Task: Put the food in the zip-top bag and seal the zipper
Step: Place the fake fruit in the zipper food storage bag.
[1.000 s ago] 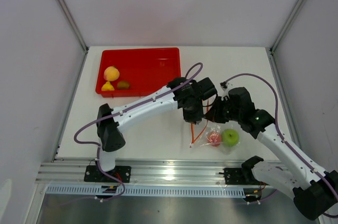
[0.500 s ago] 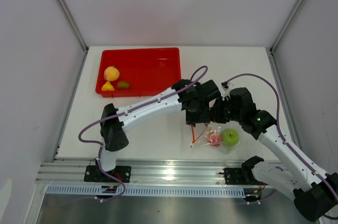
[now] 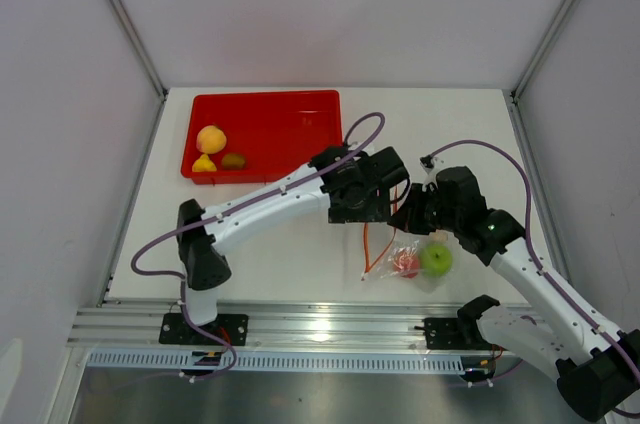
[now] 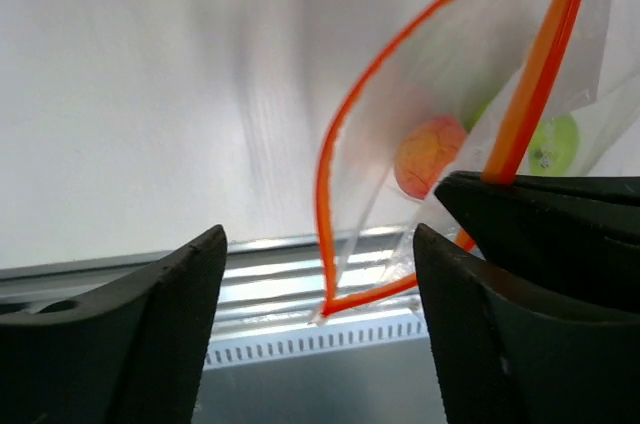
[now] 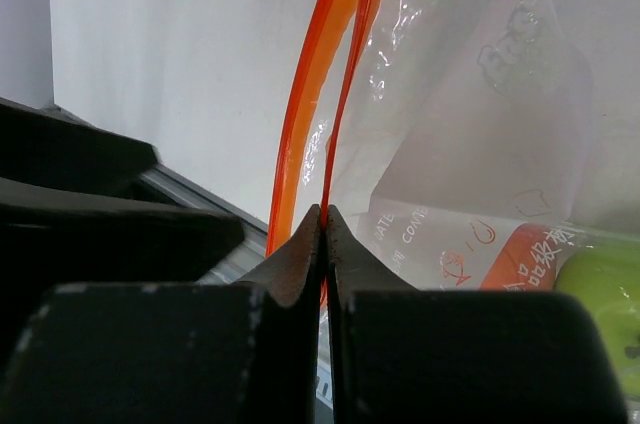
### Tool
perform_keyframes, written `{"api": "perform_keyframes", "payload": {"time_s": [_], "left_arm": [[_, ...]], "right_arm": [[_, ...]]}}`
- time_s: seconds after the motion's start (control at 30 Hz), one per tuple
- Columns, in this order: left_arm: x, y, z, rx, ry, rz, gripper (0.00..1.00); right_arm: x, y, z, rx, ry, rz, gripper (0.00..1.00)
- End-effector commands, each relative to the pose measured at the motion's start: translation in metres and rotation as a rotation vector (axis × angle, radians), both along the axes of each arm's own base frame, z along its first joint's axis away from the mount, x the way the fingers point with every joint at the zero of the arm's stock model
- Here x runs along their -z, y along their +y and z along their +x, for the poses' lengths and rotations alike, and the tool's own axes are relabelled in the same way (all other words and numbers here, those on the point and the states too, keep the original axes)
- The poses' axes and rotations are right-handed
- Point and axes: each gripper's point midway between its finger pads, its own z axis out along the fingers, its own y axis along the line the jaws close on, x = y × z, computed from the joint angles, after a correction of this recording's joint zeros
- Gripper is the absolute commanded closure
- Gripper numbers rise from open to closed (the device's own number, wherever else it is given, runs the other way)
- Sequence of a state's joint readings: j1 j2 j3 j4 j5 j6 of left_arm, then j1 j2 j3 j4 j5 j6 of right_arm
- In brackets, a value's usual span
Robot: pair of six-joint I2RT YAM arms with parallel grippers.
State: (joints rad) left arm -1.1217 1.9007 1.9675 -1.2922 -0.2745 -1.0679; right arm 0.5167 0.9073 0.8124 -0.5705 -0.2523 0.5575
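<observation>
zipper first: the thin orange-red zipper strip (image 5: 338, 64) of the small clear crinkly zip-top bag (image 5: 480, 84) runs straight into your right gripper (image 5: 325, 229). its two fingers are pressed together with the strip pinched between them.

from the top view, the bag's body lies on the white table (image 3: 290, 254) near the front edge, right of centre, and your right gripper sits just behind it. two pieces are inside: the round green toy apple (image 3: 436, 260) and the red-pink toy fruit (image 3: 406, 262), side by side and very close.

the mouth is open. in the left wrist view the orange strip splits into a wide loop, and you can see the red-pink fruit through the film behind it.

your left gripper (image 4: 320, 244) hangs beside that mouth with its fingers spread wide. the lower corner of the loop shows in the gap between them, not touched by either finger. both grippers are close together over the table.

over at the far left, the red plastic tray (image 3: 290, 134) holds the rest. there's the orange-yellow toy peach (image 3: 211, 138), the yellow piece (image 3: 203, 164) just in front of it, and the small brownish piece (image 3: 233, 160) beside that on the right. all three sit well apart from the bag.
</observation>
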Motion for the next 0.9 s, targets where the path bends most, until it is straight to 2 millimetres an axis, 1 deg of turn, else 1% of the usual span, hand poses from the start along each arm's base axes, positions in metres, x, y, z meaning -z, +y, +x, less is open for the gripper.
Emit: {"api": "perform_keyframes", "payload": {"time_s": [0.0, 0.07, 0.1, 0.13, 0.17, 0.23, 0.27, 0.3, 0.33, 0.37, 0.43, 0.47, 0.53, 0.57, 0.63, 0.67, 0.7, 0.73, 0.77, 0.8, 0.83, 0.87], "left_arm": [[-0.037, 0.051, 0.020, -0.110, -0.171, 0.055, 0.20], [-0.040, 0.069, 0.030, -0.165, -0.192, 0.081, 0.19], [-0.037, 0.083, 0.034, -0.192, -0.199, 0.128, 0.16], [-0.036, 0.090, 0.038, -0.215, -0.196, 0.146, 0.15], [-0.033, 0.105, 0.046, -0.252, -0.189, 0.173, 0.14], [-0.029, 0.117, 0.055, -0.266, -0.183, 0.191, 0.10], [-0.022, 0.130, 0.065, -0.295, -0.169, 0.213, 0.09], [-0.023, 0.136, 0.071, -0.307, -0.171, 0.206, 0.06], [-0.023, 0.138, 0.082, -0.308, -0.185, 0.189, 0.05], [-0.018, 0.151, 0.092, -0.343, -0.180, 0.199, 0.04], [-0.024, 0.163, 0.108, -0.380, -0.213, 0.188, 0.00], [-0.024, 0.178, 0.118, -0.427, -0.221, 0.197, 0.00], [-0.027, 0.194, 0.131, -0.455, -0.237, 0.206, 0.01], [-0.029, 0.205, 0.147, -0.496, -0.250, 0.186, 0.00], [-0.028, 0.219, 0.161, -0.503, -0.256, 0.190, 0.01], [-0.029, 0.230, 0.178, -0.541, -0.272, 0.166, 0.00], [-0.027, 0.237, 0.186, -0.553, -0.275, 0.164, 0.00], [-0.020, 0.252, 0.196, -0.584, -0.259, 0.171, 0.01], [-0.021, 0.250, 0.205, -0.589, -0.253, 0.126, 0.00], [-0.017, 0.257, 0.210, -0.609, -0.244, 0.126, 0.00], [-0.014, 0.270, 0.217, -0.652, -0.242, 0.127, 0.00], [-0.007, 0.273, 0.224, -0.670, -0.230, 0.131, 0.00]], "right_arm": [[-0.021, -0.002, 0.004, 0.007, -0.058, 0.014, 1.00], [-0.019, -0.002, 0.004, 0.005, -0.054, 0.008, 1.00], [-0.019, -0.002, 0.004, 0.006, -0.054, 0.005, 1.00], [-0.019, -0.002, 0.004, 0.006, -0.055, 0.004, 1.00], [-0.019, -0.002, 0.005, 0.006, -0.056, 0.003, 1.00], [-0.018, -0.002, 0.005, 0.006, -0.058, 0.001, 1.00], [-0.019, -0.002, 0.006, 0.007, -0.059, 0.001, 1.00], [-0.019, -0.002, 0.007, 0.007, -0.062, 0.002, 1.00], [-0.018, -0.001, 0.007, 0.006, -0.059, 0.002, 1.00], [-0.017, -0.001, 0.008, 0.007, -0.053, 0.000, 1.00], [-0.016, 0.000, 0.009, 0.005, -0.052, -0.001, 1.00], [-0.015, 0.001, 0.009, 0.002, -0.047, -0.002, 1.00], [-0.015, 0.001, 0.009, 0.000, -0.049, -0.002, 1.00], [-0.015, 0.001, 0.009, -0.001, -0.050, -0.003, 1.00], [-0.014, 0.000, 0.009, 0.002, -0.052, -0.006, 1.00], [-0.013, 0.000, 0.010, 0.002, -0.056, -0.012, 1.00], [-0.012, 0.000, 0.011, 0.000, -0.054, -0.014, 1.00], [-0.008, 0.000, 0.011, 0.000, -0.048, -0.019, 1.00], [-0.008, 0.000, 0.011, -0.004, -0.049, -0.020, 1.00], [-0.005, 0.001, 0.011, -0.009, -0.044, -0.023, 1.00], [-0.004, 0.002, 0.011, -0.010, -0.041, -0.022, 1.00], [-0.002, 0.002, 0.011, -0.012, -0.036, -0.023, 1.00]]}}
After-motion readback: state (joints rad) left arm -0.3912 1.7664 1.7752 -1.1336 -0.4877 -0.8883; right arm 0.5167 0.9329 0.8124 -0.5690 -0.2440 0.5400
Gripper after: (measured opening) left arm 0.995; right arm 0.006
